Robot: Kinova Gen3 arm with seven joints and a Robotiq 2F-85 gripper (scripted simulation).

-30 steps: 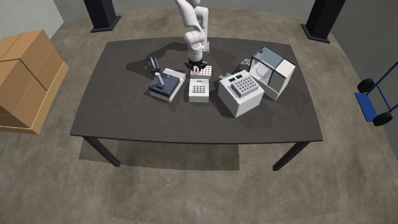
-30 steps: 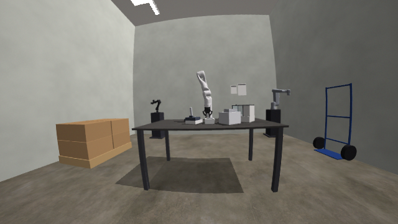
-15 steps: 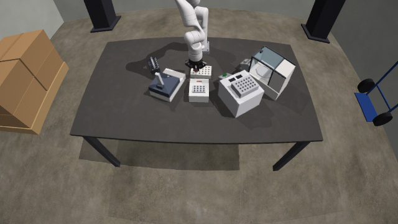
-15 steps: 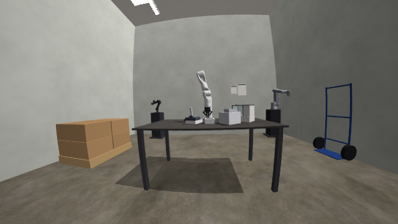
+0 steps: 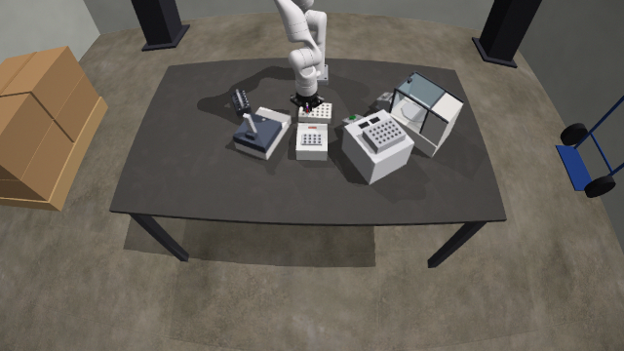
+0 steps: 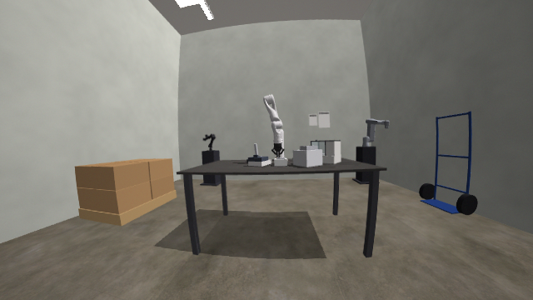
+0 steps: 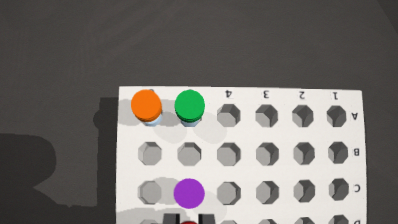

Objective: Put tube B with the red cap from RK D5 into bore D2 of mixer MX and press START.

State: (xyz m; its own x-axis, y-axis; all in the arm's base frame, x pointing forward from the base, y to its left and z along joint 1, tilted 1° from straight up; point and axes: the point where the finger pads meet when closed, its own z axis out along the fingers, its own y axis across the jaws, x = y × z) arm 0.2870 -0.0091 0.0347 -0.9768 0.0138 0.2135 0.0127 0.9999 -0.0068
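The wrist view looks straight down on the tube rack RK (image 7: 240, 155), whose labels read upside down here. At the bottom edge of that view the red cap of tube B (image 7: 189, 223) just shows in row D, directly below the purple-capped tube (image 7: 189, 193) in row C, with the dark fingertips pressed close on either side of it. The gripper (image 7: 189, 220) has narrowed onto tube B and holds it, the tube still at the rack. An orange-capped tube (image 7: 146, 105) and a green-capped tube (image 7: 189, 105) stand side by side in row A.

The top view gives what the wrist view lacks: the arm (image 5: 304, 54) reaching down over the rack (image 5: 316, 112), and the mixer MX (image 5: 376, 144) standing apart from the rack, beside the dry block (image 5: 311, 141). There the red cap is a mere speck under the gripper (image 5: 307, 103).

The exterior view shows the stations level on the table (image 6: 281, 168), tubes too small to make out.
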